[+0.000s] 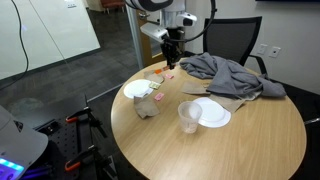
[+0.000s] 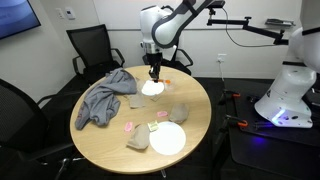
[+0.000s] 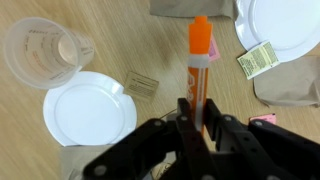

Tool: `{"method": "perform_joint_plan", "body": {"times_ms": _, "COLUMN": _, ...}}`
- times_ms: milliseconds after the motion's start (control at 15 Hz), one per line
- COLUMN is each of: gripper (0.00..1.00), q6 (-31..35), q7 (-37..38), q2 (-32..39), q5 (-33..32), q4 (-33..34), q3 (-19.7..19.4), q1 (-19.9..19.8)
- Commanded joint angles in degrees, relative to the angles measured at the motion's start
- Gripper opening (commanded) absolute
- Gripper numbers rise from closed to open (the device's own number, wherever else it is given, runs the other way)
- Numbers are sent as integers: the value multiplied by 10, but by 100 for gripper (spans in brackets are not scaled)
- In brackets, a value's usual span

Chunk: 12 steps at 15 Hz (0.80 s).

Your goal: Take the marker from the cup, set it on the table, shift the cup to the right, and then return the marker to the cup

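Already the marker (image 3: 200, 55) is out of the cup (image 3: 45, 55), which stands empty on the tabletop (image 3: 150, 40). The end effector (image 3: 198, 108) is clamped narrowly on one end of the marker and holds it in the air. Setting it down, shifting the cup right and putting the marker back are left to do.

Blk office chairs (image 2: 88, 45), dk floor (image 2: 260, 155), white wall (image 2: 100, 12).

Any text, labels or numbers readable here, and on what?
Nothing reads clearly in any view.
Slim orange marker pen in the gripper: barrel label, too blurred.
Small pale-green packet: dark print, too small.
Small brown packet: stripes only, unreadable.
Clear plastic cup: faint wall markings, unreadable.
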Motion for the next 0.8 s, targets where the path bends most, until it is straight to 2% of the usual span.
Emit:
{"method": "perform_joint_plan", "body": {"times_ms": 0, "gripper": 20, "q6": -1, "q7": -2, "q2": -1, "q5": 4, "q4": 1, "q3": -8, "q1": 8}}
{"method": "perform_joint_plan", "body": {"times_ms": 200, "gripper": 20, "q6": -1, "q7": -2, "q2": -1, "q5": 4, "q4": -1, "q3": -8, "q1": 8}}
{"method": "perform_joint_plan", "body": {"times_ms": 267, "gripper": 5, "q6": 4, "q7": 25, "q2": 1, "q5": -8, "q4": 1, "q3": -17, "q1": 14}}
{"method": "perform_joint_plan", "body": {"times_ms": 533, "gripper": 5, "q6": 44, "q7": 160, "q2": -5, "q5": -92, "q4": -9, "q3": -67, "q1": 54}}
{"method": "perform_joint_plan", "body": {"times_ms": 733, "gripper": 5, "q6": 46, "q7": 256, "q2": -6, "q5": -155, "q4": -6, "q3": -98, "q1": 84}}
